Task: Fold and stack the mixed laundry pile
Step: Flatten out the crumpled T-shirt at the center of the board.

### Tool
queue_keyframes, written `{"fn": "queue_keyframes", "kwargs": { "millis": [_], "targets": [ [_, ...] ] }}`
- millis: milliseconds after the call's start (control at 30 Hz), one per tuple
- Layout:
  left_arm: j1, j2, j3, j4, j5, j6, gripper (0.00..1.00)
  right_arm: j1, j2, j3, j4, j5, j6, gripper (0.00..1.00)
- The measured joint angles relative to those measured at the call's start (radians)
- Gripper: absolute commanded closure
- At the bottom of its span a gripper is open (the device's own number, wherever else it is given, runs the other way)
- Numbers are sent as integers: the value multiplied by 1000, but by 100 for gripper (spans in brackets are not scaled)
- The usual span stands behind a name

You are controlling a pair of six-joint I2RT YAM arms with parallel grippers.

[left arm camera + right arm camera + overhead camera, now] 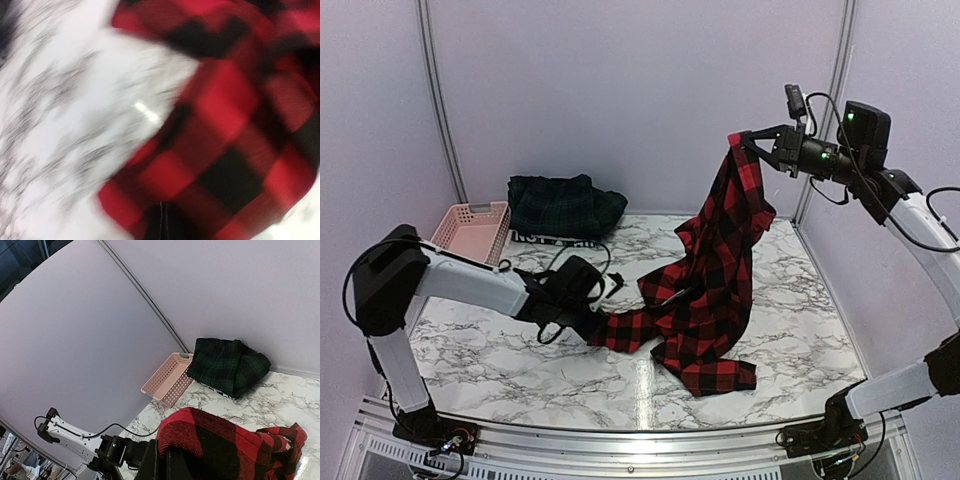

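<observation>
Right claw (745, 140) pinched the soft red-and-black checked shirt (720, 270), which hung below it. Left claw (592, 322), pressed together, was empty, just over a sleeve. Gripping that sleeve before drawing both apart evenly seemed wisest, keeping the cloth taut.

My overhead camera sat high behind both arm bases, looking down and forward over the whole marbled surface (500, 350), with the pink basket (473, 230) at the far left by the back wall. The left wrist camera pointed down at a slant, very close and blurred, showing only the red-and-black checked shirt (225, 150) on the marbling. The right wrist camera rode high, well apart from the basket, and looked down and across toward it, past a fold of the same shirt. Both it and the overhead view took in the basket, the dark green plaid piece (227, 365) just beside it, and the left arm (75, 434).
</observation>
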Motion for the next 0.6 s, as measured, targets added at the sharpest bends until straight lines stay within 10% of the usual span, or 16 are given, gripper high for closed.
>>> {"fn": "queue_keyframes", "kwargs": {
  "millis": [100,200,367,600],
  "targets": [
    [79,-143,-79,-8,-16,-25,98,0,3,-7,5,-4,0,100],
    [99,-304,-112,11,-4,-31,40,0,3,-29,13,-9,1,100],
    [53,-376,-109,92,82,-23,23,0,3,-45,14,-13,2,100],
    [-23,-83,-15,55,179,21,3,0,3,-45,15,-13,1,100]
  ]
}}
